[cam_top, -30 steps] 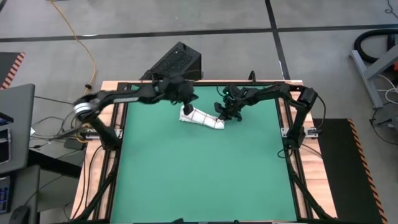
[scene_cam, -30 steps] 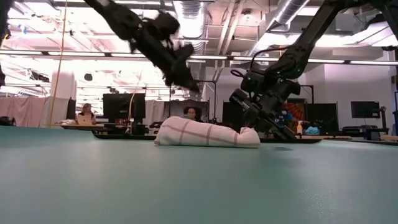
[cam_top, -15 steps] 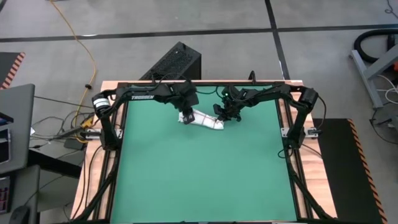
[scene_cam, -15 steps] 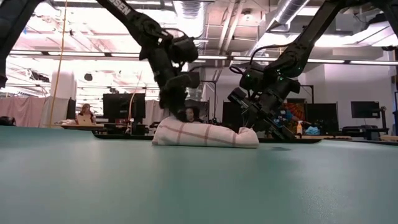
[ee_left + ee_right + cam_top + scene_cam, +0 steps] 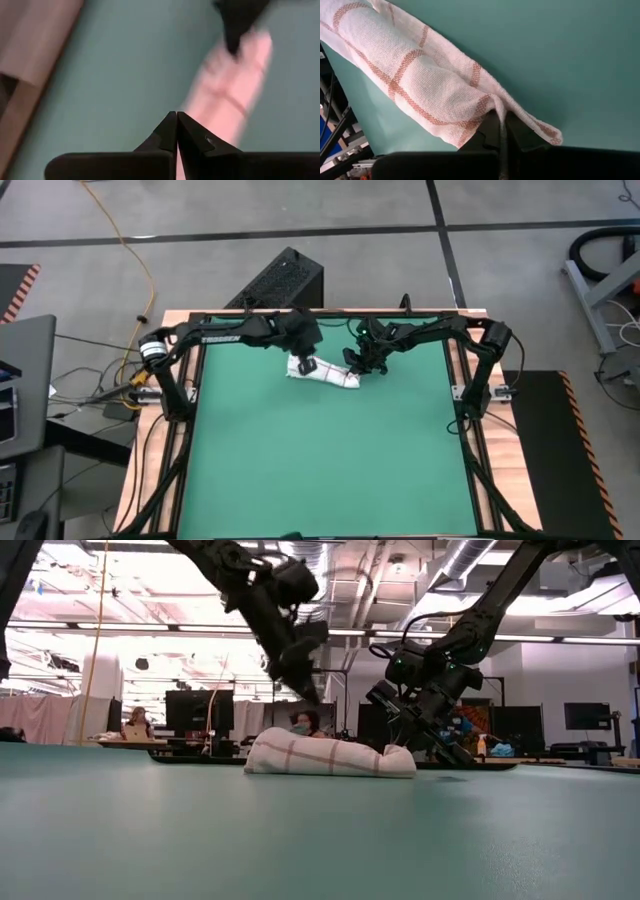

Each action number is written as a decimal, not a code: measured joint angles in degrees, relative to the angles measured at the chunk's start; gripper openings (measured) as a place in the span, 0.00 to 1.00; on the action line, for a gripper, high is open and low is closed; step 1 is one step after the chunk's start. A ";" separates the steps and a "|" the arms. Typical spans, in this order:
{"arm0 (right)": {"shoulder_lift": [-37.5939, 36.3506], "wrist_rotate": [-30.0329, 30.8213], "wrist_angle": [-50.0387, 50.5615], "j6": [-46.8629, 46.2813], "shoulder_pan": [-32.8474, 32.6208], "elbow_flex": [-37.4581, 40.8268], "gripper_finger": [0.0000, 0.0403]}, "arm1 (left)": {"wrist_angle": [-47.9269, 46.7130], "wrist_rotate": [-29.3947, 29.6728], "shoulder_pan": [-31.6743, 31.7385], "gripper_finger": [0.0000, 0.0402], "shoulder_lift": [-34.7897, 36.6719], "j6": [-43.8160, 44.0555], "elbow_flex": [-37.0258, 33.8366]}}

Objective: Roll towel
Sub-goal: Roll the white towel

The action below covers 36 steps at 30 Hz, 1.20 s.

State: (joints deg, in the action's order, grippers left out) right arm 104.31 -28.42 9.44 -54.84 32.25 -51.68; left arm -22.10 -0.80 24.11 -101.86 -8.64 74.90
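The towel [image 5: 322, 372], white with thin red check lines, lies rolled into a short log on the green mat [image 5: 320, 460], near the far edge. Its underside rests on the mat [image 5: 330, 756]. My left gripper [image 5: 314, 696] is shut and hangs tilted above the roll's left half, clear of it. In its wrist view the fingertips [image 5: 176, 125] meet over the blurred towel [image 5: 225, 95]. At the roll's right end my right gripper [image 5: 404, 744] is shut on the cloth. My right gripper pinches a raised fold of cloth [image 5: 492, 102] at the roll's right end between its two fingers. The fingers [image 5: 487, 131] slant down from the far right. How many layers they have, I cannot tell. The roll lies on the mat, and a loose tip [image 5: 547, 132] trails beside the fingers.
A black frame and wooden border [image 5: 465, 395] run around the mat. A black box [image 5: 285, 280] stands behind the far edge. The near part of the mat [image 5: 320, 840] is bare. In the room beyond, a person [image 5: 300, 723] sits behind the towel.
My left gripper dipped to the towel's left end, pointing steeply down. It has since risen clear and tipped toward the table's right, staying shut. The towel and my right gripper have kept their place.
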 joint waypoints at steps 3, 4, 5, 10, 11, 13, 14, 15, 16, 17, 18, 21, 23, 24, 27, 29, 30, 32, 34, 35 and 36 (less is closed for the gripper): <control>0.00 0.03 -0.05 0.04 -0.02 0.00 0.04 | 3.68 3.11 2.38 0.00 0.58 -4.52 0.15; 0.02 0.02 -0.05 0.05 -0.02 0.00 0.04 | 3.06 2.69 3.67 0.00 0.25 -4.83 0.08; 0.02 0.03 -0.07 0.06 -0.02 0.00 0.04 | 2.02 1.50 4.71 0.00 -0.52 -4.82 0.02; 0.02 0.04 -0.53 0.04 -0.04 0.00 0.04 | -2.89 -5.77 7.82 0.00 -2.82 -4.21 -0.12; 0.02 0.03 -0.84 -0.01 -0.05 0.04 0.04 | -3.42 -7.05 7.92 0.00 -2.82 -4.06 -0.12; 0.03 0.06 -1.23 -0.09 -0.27 0.07 0.04 | -3.88 -8.41 7.31 0.00 -2.80 -3.52 -0.09; 0.03 0.18 -1.58 -0.10 -0.32 0.07 0.04 | -4.23 -8.43 7.02 0.00 -2.80 -3.52 -0.09; 0.04 0.18 -1.90 -0.11 -0.32 0.06 0.04 | -4.81 -8.42 6.65 0.00 -3.04 -3.54 -0.12; 0.04 0.13 -2.08 -0.11 -0.33 0.04 0.04 | -5.36 -8.51 6.37 0.00 -3.17 -3.57 -0.15; 0.04 0.13 -2.35 -0.11 -0.37 0.02 0.04 | -5.87 -8.73 6.13 0.00 -3.25 -3.57 -0.20; 0.04 0.13 -2.44 -0.11 -0.44 0.02 0.04 | -6.15 -8.86 5.84 0.00 -3.28 -3.57 -0.23; 0.04 0.28 -2.57 -0.14 -0.66 0.04 0.04 | -6.12 -8.52 5.35 0.00 -3.28 -2.76 -0.23; 0.04 0.27 -2.58 -0.11 -0.66 0.04 0.04 | -8.00 -8.43 5.41 0.00 -3.28 -1.96 -0.23; 0.04 0.28 -2.61 -0.10 -0.66 0.04 0.04 | -9.54 -8.56 5.41 0.00 -3.28 -1.43 -0.23; 0.04 0.26 -2.92 -0.03 -0.79 -0.02 0.04 | -11.20 -9.03 5.01 0.00 -3.22 -1.31 -1.53; 0.04 0.26 -2.89 0.11 -0.79 0.00 0.04 | -11.48 -8.82 4.65 0.00 -3.24 -0.43 -2.91; 0.04 0.26 -2.88 0.34 -0.79 0.00 0.04 | -11.95 -9.05 4.51 0.00 -3.24 0.23 -3.24; 0.04 0.26 -2.85 0.74 -0.79 0.00 0.04 | -11.99 -10.13 4.11 0.00 -3.21 1.34 -3.77; 0.04 0.29 -2.85 0.74 -0.79 0.00 0.04 | -12.68 -10.58 3.32 0.00 -3.21 2.42 -3.85; 0.04 0.35 -2.85 0.76 -0.79 0.00 0.04 | -13.35 -10.66 2.75 0.00 -3.21 2.85 -3.84; 0.04 0.37 -2.85 0.80 -0.79 0.00 0.04 | -14.24 -11.25 2.13 0.00 -3.21 3.18 -3.65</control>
State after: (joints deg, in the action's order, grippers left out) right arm 104.36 -28.05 6.59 -54.04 31.46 -51.68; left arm -36.35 -12.05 26.24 -105.08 -5.46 71.25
